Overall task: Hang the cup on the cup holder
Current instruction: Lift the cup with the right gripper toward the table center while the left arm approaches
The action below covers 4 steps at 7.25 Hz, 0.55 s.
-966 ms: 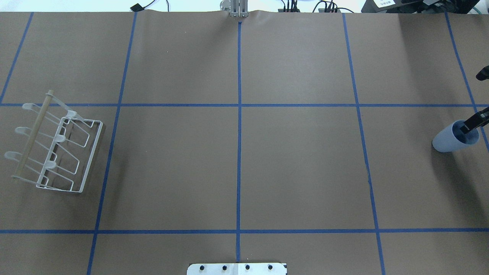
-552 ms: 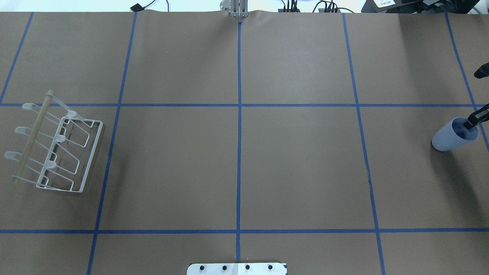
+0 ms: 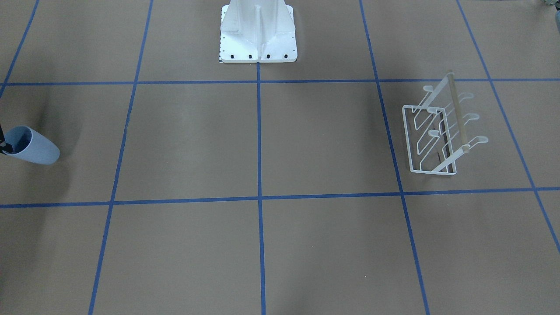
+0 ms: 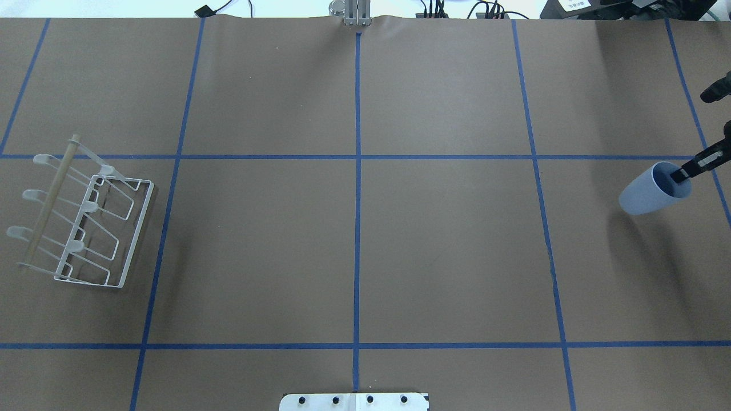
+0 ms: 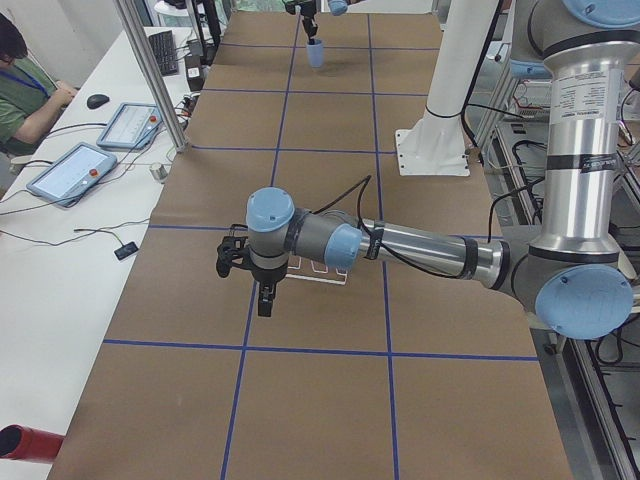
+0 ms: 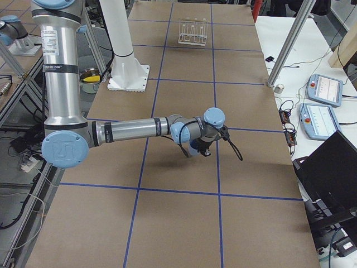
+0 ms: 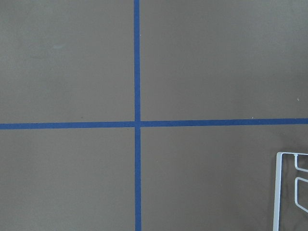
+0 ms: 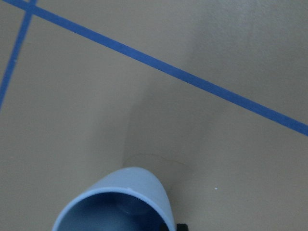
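Note:
The light blue cup (image 4: 648, 191) hangs tilted above the table at the far right, its mouth toward my right gripper (image 4: 681, 173). That gripper is shut on the cup's rim, with one black finger inside the mouth. The cup also shows in the front view (image 3: 35, 148) and in the right wrist view (image 8: 120, 199). The white wire cup holder (image 4: 85, 217) with its wooden dowel stands at the far left, and also shows in the front view (image 3: 437, 131). My left gripper (image 5: 255, 285) hovers near the holder. I cannot tell whether it is open or shut.
The white bolted pedestal (image 3: 258, 35) stands at the robot's side of the table. Blue tape lines (image 4: 357, 200) grid the brown table cover. A corner of the holder's base (image 7: 291, 192) shows in the left wrist view. Tablets (image 5: 70, 170) lie on the side bench.
The right gripper has lifted the cup off the table and carried it leftward and slightly farther away. The cup now tilts more. The holder has not moved.

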Tool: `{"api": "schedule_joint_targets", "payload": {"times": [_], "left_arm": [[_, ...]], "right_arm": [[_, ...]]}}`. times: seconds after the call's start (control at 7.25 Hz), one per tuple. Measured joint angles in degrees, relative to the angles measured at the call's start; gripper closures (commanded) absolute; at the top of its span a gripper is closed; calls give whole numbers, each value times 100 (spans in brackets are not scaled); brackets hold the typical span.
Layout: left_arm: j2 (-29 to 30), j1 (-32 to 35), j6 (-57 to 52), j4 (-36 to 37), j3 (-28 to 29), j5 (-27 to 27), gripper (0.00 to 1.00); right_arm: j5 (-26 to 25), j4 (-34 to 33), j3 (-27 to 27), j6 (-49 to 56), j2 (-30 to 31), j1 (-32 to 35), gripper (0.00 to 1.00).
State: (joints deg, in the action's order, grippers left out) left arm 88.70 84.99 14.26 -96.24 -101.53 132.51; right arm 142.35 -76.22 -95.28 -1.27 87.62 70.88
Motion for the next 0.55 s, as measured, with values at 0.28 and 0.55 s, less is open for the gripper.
{"api": "schedule_joint_targets", "payload": {"times": [0.28, 0.55], "left_arm": [[209, 0, 94, -16, -141, -7, 2], [501, -4, 850, -437, -469, 7, 2]], "right_arm": [[166, 723, -136, -1310, -375, -37, 100], [149, 2268, -224, -3586, -656, -312, 100]]}}
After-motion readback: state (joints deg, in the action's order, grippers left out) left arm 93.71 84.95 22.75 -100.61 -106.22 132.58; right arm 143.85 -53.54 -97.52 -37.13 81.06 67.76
